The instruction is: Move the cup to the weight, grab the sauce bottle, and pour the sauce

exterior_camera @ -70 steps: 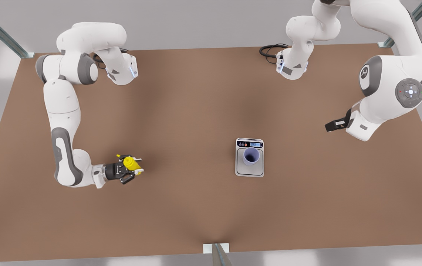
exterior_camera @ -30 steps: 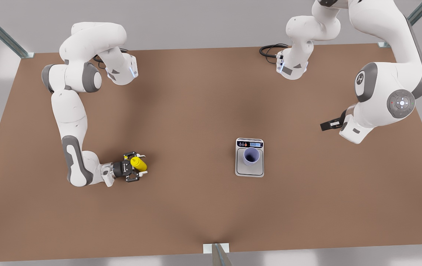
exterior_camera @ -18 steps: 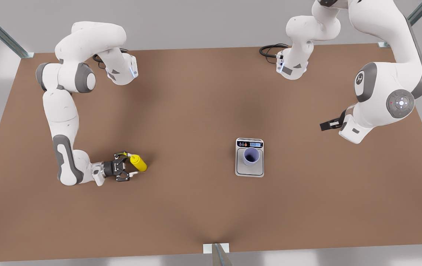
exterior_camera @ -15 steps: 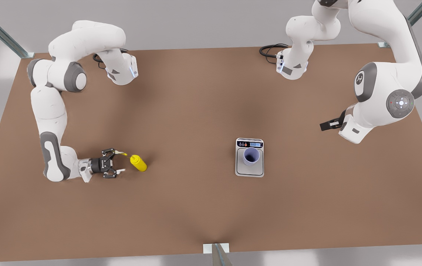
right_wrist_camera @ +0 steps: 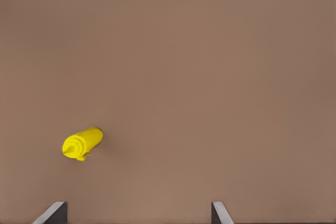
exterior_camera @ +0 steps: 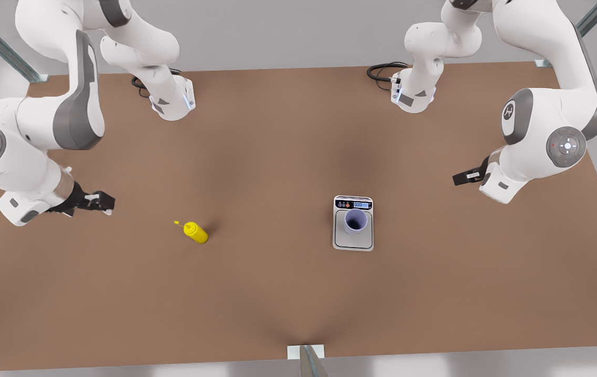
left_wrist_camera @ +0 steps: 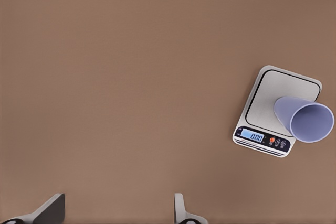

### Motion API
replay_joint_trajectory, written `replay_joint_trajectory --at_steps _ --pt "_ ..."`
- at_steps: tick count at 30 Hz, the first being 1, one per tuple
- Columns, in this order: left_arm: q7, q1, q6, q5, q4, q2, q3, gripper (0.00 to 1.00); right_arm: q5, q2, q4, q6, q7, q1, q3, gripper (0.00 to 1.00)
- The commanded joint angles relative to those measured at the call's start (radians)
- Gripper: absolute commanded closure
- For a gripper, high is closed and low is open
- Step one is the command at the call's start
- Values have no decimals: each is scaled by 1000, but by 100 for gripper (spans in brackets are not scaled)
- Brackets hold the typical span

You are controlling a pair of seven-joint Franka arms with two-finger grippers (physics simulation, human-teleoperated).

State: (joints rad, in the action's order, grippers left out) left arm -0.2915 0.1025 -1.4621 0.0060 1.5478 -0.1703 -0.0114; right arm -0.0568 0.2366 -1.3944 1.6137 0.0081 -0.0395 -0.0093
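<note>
The lavender-blue cup stands on the plate of the silver-grey weight, whose display reads zeros; both also appear in the left wrist view, the cup on the weight. The yellow sauce bottle rests on the bare table, nozzle pointing to the front view's left, and the same bottle lies ahead of my right gripper. That right gripper hangs open at the front view's left, well clear of the bottle. My left gripper waits open at the front view's right, its fingertips spread wide.
The brown table carries both arm bases at its far edge, one base behind the bottle and the other base behind the weight. A black cable loops beside the latter. A metal post stands at the near edge.
My right gripper opened, released the sauce bottle and drew back up and toward the front view's left. The bottle stays on the table. The left arm, cup and weight have hardly moved.
</note>
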Motion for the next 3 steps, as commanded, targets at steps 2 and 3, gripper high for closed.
replay_joint_trajectory --at_steps 2,3 --pt "0 0 -1 0 0 0 1 0 0 3 -3 0 0 -2 0 0" --pt "0 0 -1 0 0 0 -1 0 0 6 -3 0 0 -2 0 0"
